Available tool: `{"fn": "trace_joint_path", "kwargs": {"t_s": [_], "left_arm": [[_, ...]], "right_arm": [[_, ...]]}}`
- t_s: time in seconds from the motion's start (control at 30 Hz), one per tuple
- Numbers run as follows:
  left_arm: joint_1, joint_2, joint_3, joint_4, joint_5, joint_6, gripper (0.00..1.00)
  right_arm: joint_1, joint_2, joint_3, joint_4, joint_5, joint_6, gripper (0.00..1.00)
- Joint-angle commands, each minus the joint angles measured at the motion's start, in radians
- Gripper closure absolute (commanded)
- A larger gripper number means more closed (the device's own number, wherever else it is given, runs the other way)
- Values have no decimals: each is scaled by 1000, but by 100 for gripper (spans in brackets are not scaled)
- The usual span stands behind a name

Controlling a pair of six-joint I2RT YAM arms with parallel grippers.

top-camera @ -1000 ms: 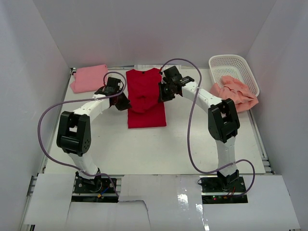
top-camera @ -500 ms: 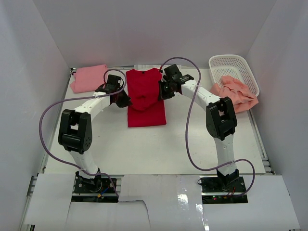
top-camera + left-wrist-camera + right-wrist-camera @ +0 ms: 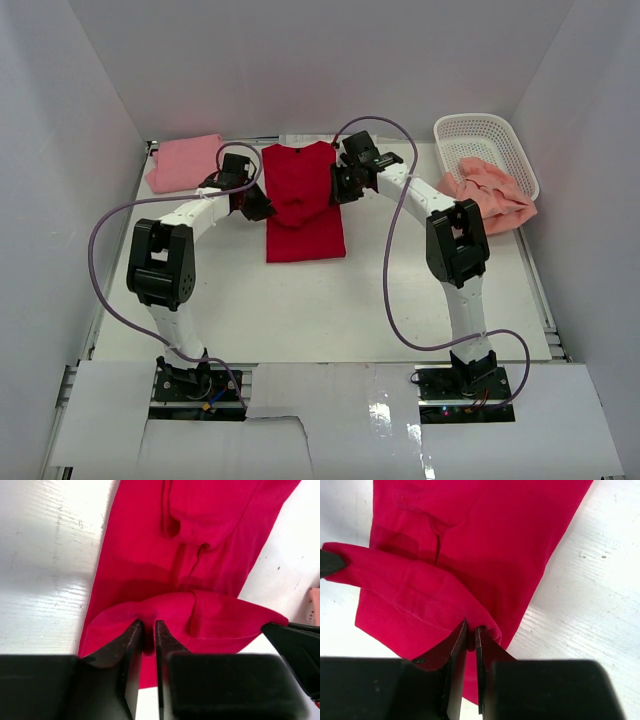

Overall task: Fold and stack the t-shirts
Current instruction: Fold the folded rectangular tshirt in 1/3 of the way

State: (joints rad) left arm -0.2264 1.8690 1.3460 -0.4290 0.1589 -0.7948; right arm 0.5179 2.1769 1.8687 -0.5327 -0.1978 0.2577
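A bright red t-shirt [image 3: 303, 228] lies flat at the table's far middle, its near part folded up over itself. My left gripper [image 3: 260, 207] pinches the fold's left corner, and red cloth [image 3: 200, 540] sits between the nearly closed jaws [image 3: 148, 625]. My right gripper [image 3: 340, 190] pinches the right corner the same way [image 3: 471, 627], low over the red shirt [image 3: 485, 530]. A folded light pink t-shirt [image 3: 185, 162] lies at the far left. A crumpled salmon-peach t-shirt [image 3: 492, 195] hangs out of the basket.
A white lattice basket [image 3: 480, 133] stands at the far right corner. White walls close in the table on three sides. Purple cables loop from both arms. The other gripper's black tip [image 3: 295, 647] shows at the right of the left wrist view.
Both grippers have carried the raised fold a little toward the back wall. The shirt's near edge has drawn slightly away from me.
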Motion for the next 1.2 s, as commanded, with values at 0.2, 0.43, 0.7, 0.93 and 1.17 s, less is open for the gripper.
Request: {"fn": "trace_joint_path", "kwargs": {"t_s": [0.2,0.43,0.7,0.93,1.17], "left_arm": [[30,-5,27,62,19,-23,52],[51,-30,45,82,22,-38,46],[30,-214,-175,263,211,77,50],[-66,-335,-539,516,350,54,71],[-128,-266,-594,604,335,97,100]], "right_arm": [[-15,20,83,23,32,-12,55],[-18,-11,42,84,29,9,36],[-21,-276,-397,414,-260,133,39],[-15,-335,-707,769,-406,328,92],[19,-191,-677,858,-460,354,92]]}}
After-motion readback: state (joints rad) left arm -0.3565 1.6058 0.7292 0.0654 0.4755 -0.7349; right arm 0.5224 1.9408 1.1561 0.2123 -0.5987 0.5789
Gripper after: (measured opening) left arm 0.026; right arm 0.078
